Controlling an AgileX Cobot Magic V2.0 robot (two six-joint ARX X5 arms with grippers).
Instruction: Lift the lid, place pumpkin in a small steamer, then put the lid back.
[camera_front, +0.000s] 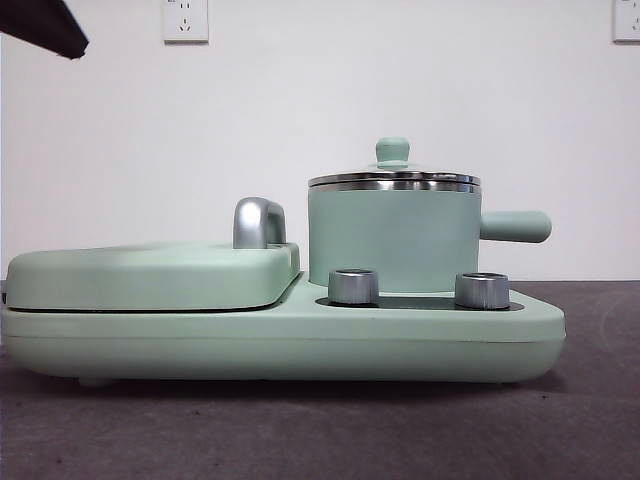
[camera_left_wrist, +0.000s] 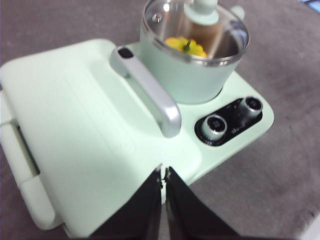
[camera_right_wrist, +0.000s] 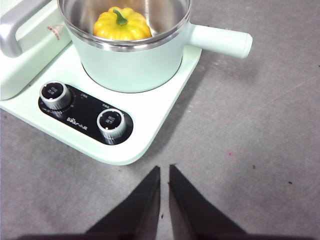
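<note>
The mint-green small steamer (camera_front: 390, 240) stands on the right half of the cooker base, its side handle (camera_front: 515, 226) pointing right. The glass lid (camera_front: 393, 181) sits shut on the steamer's rim, knob (camera_front: 392, 150) up. In the left wrist view the pumpkin (camera_left_wrist: 186, 46) shows through the lid (camera_left_wrist: 165, 20), lying inside the steamer (camera_left_wrist: 185, 75). The right wrist view also shows the pumpkin (camera_right_wrist: 121, 25) in the steamer (camera_right_wrist: 130, 65). My left gripper (camera_left_wrist: 163, 172) hangs shut and holding nothing over the griddle cover's edge. Over the grey table beside the dials, my right gripper (camera_right_wrist: 164, 170) is shut and also holds nothing.
A wide flat griddle cover (camera_front: 150, 275) with a steel handle (camera_front: 258, 222) fills the cooker's left half. Two steel dials (camera_front: 353, 286) (camera_front: 481, 290) stand in front of the steamer. A black arm tip (camera_front: 45, 25) shows at the top left corner. Grey table (camera_right_wrist: 260, 150) surrounds the cooker.
</note>
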